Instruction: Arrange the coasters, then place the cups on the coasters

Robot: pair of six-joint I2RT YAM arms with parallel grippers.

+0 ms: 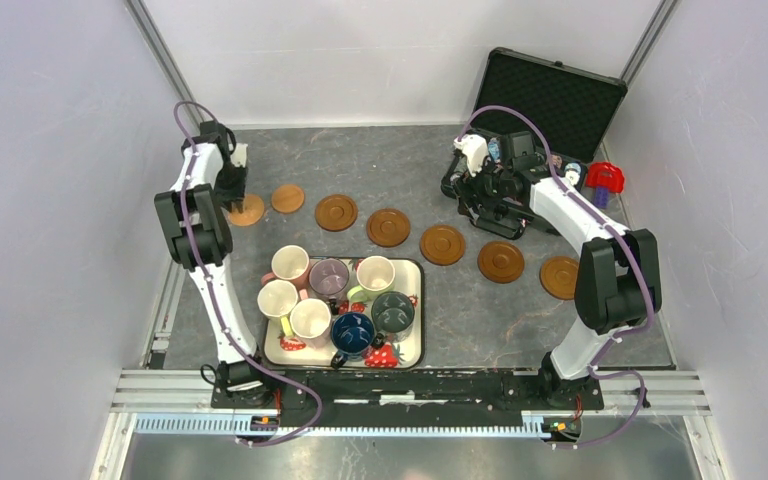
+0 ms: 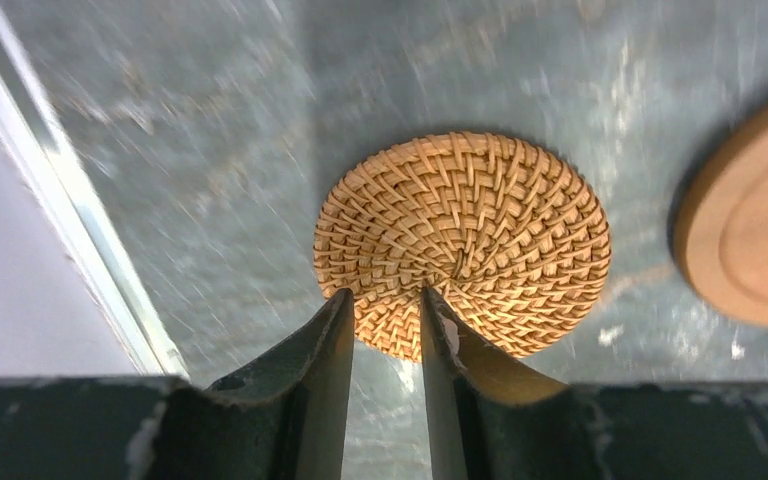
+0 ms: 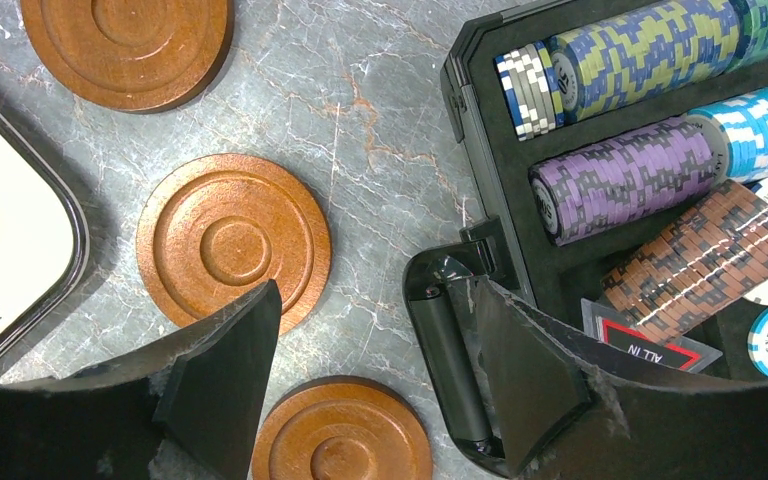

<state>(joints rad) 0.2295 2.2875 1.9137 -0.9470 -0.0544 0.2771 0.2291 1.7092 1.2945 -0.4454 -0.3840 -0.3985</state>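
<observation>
Behind the tray's (image 1: 412, 345) left corner, the left jaws stand narrowly apart, tips at a woven coaster's (image 2: 465, 235) rim; cups (image 1: 375, 277) fill the tray, five dark coasters (image 1: 388, 227) arc behind it; far right of it, the right jaws gape wide above the surface (image 3: 380, 150)

Orange-tan coaster (image 2: 460, 240) shows a woven radial pattern.

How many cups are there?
7 cups, all on the tray: two pink, two cream, one mauve, one blue, one grey-green. None seem hidden.
</observation>
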